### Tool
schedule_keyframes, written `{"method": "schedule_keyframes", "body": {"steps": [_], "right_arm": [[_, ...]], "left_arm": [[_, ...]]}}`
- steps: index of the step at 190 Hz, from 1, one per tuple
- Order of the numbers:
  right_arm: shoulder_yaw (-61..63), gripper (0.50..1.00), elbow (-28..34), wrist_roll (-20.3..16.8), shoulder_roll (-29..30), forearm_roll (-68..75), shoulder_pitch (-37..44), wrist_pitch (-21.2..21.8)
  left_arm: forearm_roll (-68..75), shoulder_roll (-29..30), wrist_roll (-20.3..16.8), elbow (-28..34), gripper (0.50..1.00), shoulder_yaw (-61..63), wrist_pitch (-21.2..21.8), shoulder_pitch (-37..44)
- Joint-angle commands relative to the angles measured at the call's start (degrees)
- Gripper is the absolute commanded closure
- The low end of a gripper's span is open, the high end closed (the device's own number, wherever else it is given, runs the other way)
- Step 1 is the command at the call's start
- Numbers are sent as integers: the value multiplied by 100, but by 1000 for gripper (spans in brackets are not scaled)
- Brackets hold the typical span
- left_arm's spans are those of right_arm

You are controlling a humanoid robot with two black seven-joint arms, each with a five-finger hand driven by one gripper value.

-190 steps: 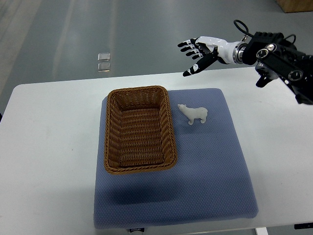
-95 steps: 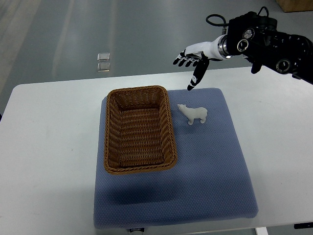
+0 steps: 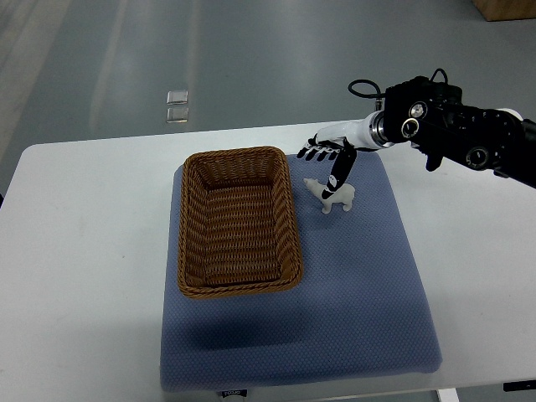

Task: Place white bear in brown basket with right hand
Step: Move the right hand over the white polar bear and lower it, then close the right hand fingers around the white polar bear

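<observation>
A small white bear stands on the blue mat, just right of the brown wicker basket, which holds nothing. My right hand comes in from the right edge and hovers directly over the bear. Its fingers are spread and hold nothing. The thumb points down at the bear's back, with the other fingers reaching past it toward the basket's far right corner. The left arm does not show.
The mat lies on a white table. Beyond the table's far edge is grey floor with a small clear object on it. A brown box corner shows at the top right.
My right hand has come down and toward me, from above the table's far edge to just over the bear. The bear and basket have not moved.
</observation>
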Motion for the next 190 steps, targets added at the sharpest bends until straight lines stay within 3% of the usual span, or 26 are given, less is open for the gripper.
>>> {"method": "schedule_keyframes", "body": {"steps": [1,67,92,119,136,148,190], "right_arm": [[-90,583,0,12,-1,-16,-67,-110],[-116,617,0,56,8,-341,-269,-172],[-125,693,0,100,17,-350,-278,-242],[-125,820,0,144,17,-535,-357,-277],[-133,961,0,267,17,-745,-445,-330],[-133,985,0,320,17,-789,-472,-374],[-98,989,9,329,-150,-719,-366,-330]], "left_arm": [[-1,0,0,0,500,4,1,0],[-1,0,0,0,500,4,1,0],[-1,0,0,0,500,4,-8,0],[-1,0,0,0,500,4,1,0],[-1,0,0,9,500,4,1,0],[-1,0,0,0,500,-4,1,0],[-1,0,0,9,500,13,1,0]]}}
